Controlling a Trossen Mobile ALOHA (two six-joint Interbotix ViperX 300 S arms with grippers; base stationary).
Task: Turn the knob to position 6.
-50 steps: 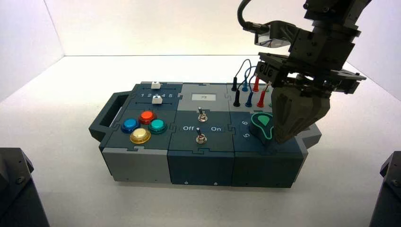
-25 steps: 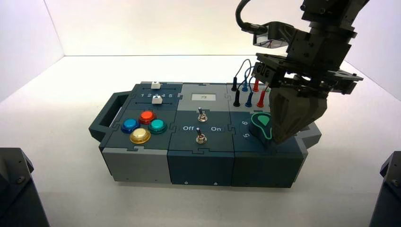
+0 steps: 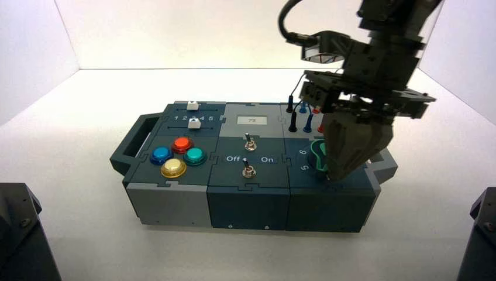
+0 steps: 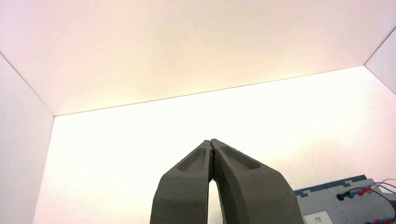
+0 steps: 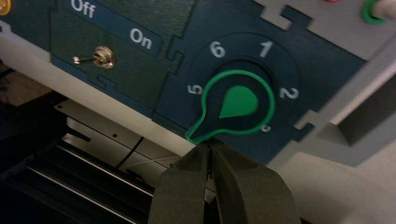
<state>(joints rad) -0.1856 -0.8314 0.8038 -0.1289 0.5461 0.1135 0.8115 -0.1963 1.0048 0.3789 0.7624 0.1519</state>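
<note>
"What does the high view give us?"

"The knob sits at the box's four o'clock. The right gripper is low at the dial's five o'clock, partly hiding it. Position 6 lies at ten."

"And the left wrist view?"

"Left gripper closed on nothing, parked off the box's nine o'clock side. I'd say one arm is enough here."

"Right wrist view?"

"Keeping the high view's clock, the knob's pointed tip aims near six o'clock, short of the numeral 5 at eight. The right gripper's two fingers are together, beside that tip, gripping nothing. I can't tell whether they touch it."

"Why there, and why closed?"

"Probably to push: together they make one firm prod, and the tip gives the best leverage. They're on the side away from 5, so a clockwise sweep should carry it past eight to ten. Slipping over the rim or overshooting toward twelve are the risks."
</note>
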